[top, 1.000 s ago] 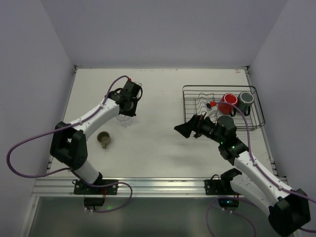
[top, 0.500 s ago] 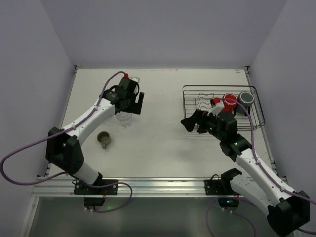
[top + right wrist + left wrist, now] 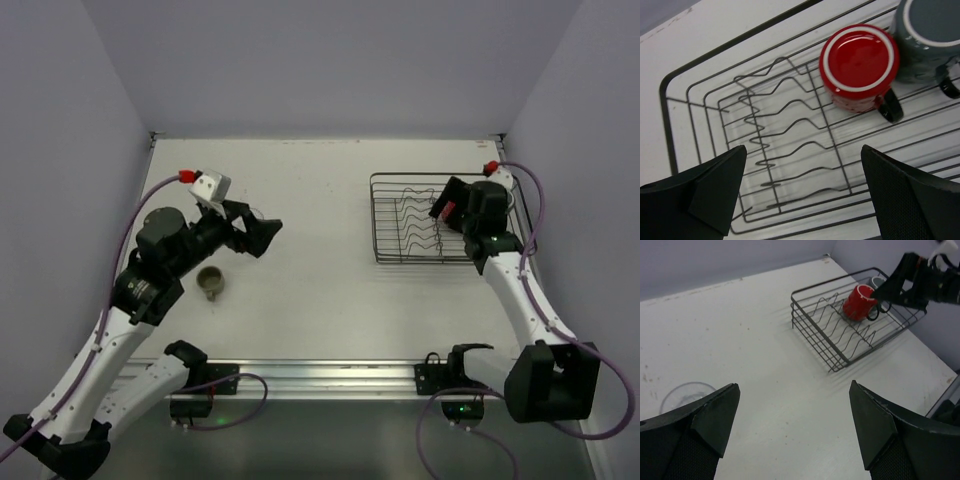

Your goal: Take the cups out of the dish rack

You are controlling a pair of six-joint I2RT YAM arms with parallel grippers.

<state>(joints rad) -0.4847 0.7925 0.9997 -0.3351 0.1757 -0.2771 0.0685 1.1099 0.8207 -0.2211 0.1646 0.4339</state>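
Olive mug (image 3: 209,283) upright on bench (image 3: 320,300), beside left arm; clear tumbler (image 3: 687,396) just beyond, near left gripper (image 3: 793,386), fingers spread, empty

Farther right: dish rack (image 3: 373,215) holds red cup (image 3: 858,65), bottom-up, handle sideways; grey cup (image 3: 927,40) just beside it

Right gripper (image 3: 802,148) above rack, fingers spread, empty; red cup ahead-right of them. Right arm far nearer, likely next pick

A white table (image 3: 330,290) meets pale lilac walls (image 3: 330,60), an aluminium rail (image 3: 320,378) along its near edge
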